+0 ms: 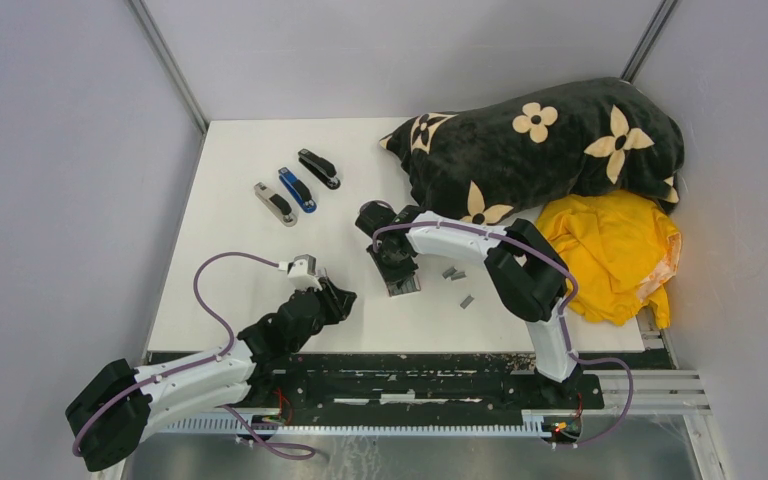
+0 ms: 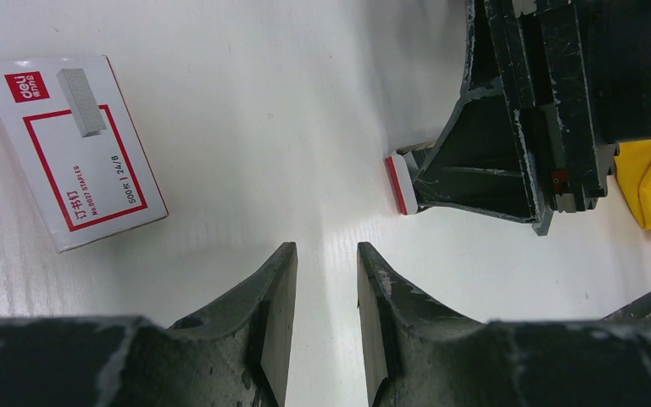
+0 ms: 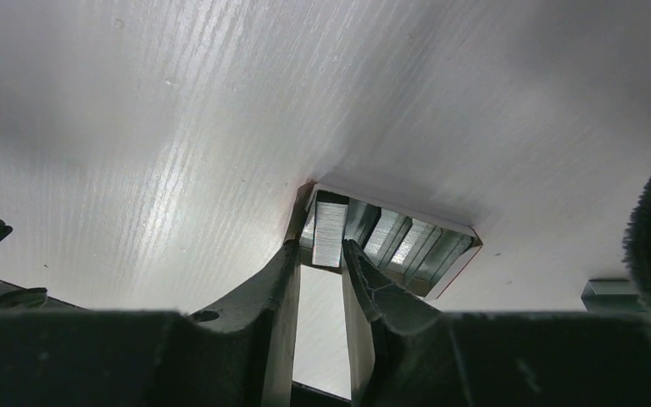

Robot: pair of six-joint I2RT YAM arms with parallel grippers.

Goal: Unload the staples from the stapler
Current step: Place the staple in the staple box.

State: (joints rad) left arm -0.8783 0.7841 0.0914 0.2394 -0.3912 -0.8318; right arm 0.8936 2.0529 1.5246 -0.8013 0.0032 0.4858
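At the far left of the white counter [image 1: 230, 250], three staplers are lying side by side: a silver-grey stapler [image 1: 275, 203], a blue stapler [image 1: 298, 190] and a black stapler [image 1: 319, 168]. All are looking closed and nothing is touching them.

Nearer, a small white-and-red cardboard box [image 2: 72, 148] is sitting flat. The left end effector [image 2: 325, 254] is hovering just beside it, its fingers standing apart with nothing between them.

Right of that, the right end effector [image 3: 319, 250] is pointing down at an open white-and-red cardboard tray [image 2: 398, 182]. Grey metallic strips of joined staples [image 3: 390, 233] are lying in a row inside it. The fingers are standing narrowly apart on either side of one strip's near end, and I cannot tell whether they are pinching it.

Further right, a few loose staple strips [image 1: 453, 272] are lying on the bare counter, well apart from the staplers. At the far right, a black fleece blanket with cream flowers [image 1: 550, 150] and a crumpled yellow cloth [image 1: 615, 250] are lying bunched together.

The loose strips are suggesting that some unloading may be done. Whether any stapler is holding staples is not showing, so opening and emptying them is probably remaining
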